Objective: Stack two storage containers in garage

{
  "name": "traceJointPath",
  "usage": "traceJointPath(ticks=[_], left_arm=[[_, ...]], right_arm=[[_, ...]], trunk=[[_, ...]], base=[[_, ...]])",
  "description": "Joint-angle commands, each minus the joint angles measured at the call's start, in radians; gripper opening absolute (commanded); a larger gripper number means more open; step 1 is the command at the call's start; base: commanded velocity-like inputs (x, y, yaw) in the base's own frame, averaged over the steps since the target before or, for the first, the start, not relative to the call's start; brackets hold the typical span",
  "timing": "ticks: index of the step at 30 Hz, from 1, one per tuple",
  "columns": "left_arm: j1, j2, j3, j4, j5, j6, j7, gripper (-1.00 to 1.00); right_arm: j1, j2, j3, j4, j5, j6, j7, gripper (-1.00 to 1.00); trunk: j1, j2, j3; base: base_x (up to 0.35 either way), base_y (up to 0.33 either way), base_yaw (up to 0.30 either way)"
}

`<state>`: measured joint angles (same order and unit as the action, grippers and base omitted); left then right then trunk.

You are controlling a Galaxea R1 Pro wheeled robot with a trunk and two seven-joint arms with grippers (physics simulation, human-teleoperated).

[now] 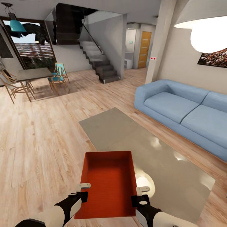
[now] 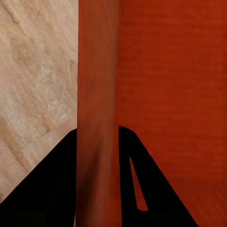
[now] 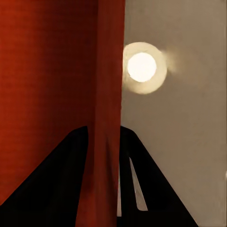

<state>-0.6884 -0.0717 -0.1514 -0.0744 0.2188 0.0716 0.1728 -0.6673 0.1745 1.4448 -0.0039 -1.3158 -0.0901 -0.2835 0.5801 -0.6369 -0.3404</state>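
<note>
This is a home, an open-plan living room. A blue sofa [image 1: 186,110] stands by a beige wall, a glossy low coffee table [image 1: 148,151] sits on light wood-plank floor [image 1: 41,142], a dining table with chairs [image 1: 31,78] stands by a window, and a staircase [image 1: 101,64] rises beyond.

Left arm: yours comes in from about 7 o'clock in the head view, forearm angled toward 1 o'clock.
Left gripper [image 1: 84,189]: clamped on the left wall of the storage container [image 1: 108,186]; one finger on each side.
Right arm: enters from about 5 o'clock, pointing toward 11 o'clock.
Right gripper [image 1: 142,193]: pinching the container's right wall, one finger [image 3: 56,179] inside, the other outside.
</note>
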Motion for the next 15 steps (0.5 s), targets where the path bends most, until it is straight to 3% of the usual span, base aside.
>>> traceJointPath(ticks=[1, 15], left_arm=[[0.0, 0.006, 0.042, 0.001, 0.016, 0.007, 0.011, -1.0], [0.0, 0.006, 0.042, 0.001, 0.016, 0.007, 0.011, -1.0]], right_arm=[[-0.001, 0.0, -0.006, -0.002, 0.005, -0.026, -0.013, -1.0], [-0.001, 0.0, -0.006, -0.002, 0.005, -0.026, -0.013, -1.0]], trunk=[[0.0, -0.001, -0.001], [0.0, -0.001, -0.001]], base=[[0.0, 0.0, 0.269], [0.0, 0.0, 0.269]])
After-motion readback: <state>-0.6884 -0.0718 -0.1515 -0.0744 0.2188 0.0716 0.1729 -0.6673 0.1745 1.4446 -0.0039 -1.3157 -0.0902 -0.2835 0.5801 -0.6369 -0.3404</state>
